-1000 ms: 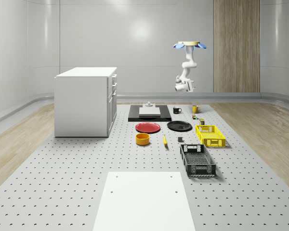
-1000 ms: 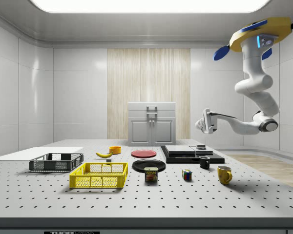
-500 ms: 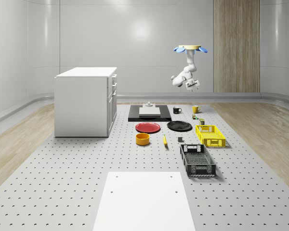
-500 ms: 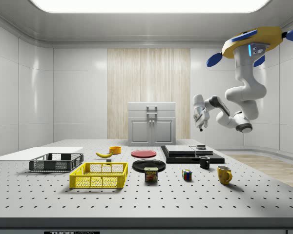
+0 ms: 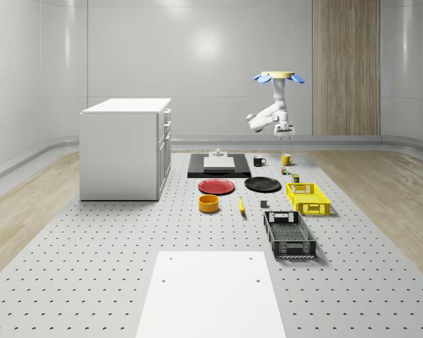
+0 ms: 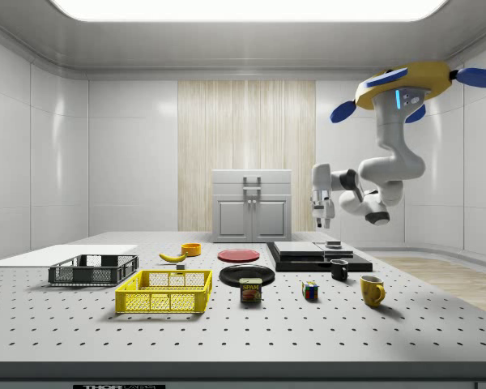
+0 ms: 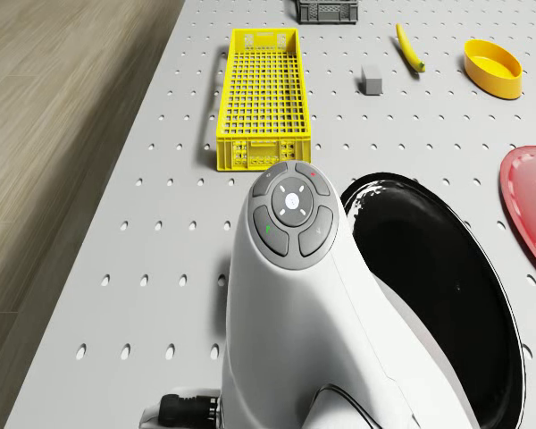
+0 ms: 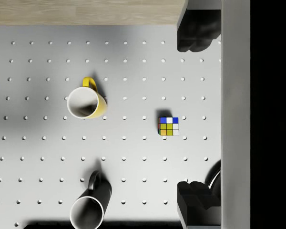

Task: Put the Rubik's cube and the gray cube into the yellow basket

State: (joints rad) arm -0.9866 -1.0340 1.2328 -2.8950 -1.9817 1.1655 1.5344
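Above the perforated grey table's far end, the yellow-bodied drone hovers, its white arm's gripper pointing down, fingers spread open and empty.
Near to far in the side view: yellow mesh basket; multicoloured Rubik's cube, on the table directly below the gripper, beside yellow mug; small gray cube, just beside the basket.

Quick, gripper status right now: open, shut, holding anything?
Gripper: open, holding nothing, hanging high above the Rubik's cube on the table. Drone hovers above the table's mug end.
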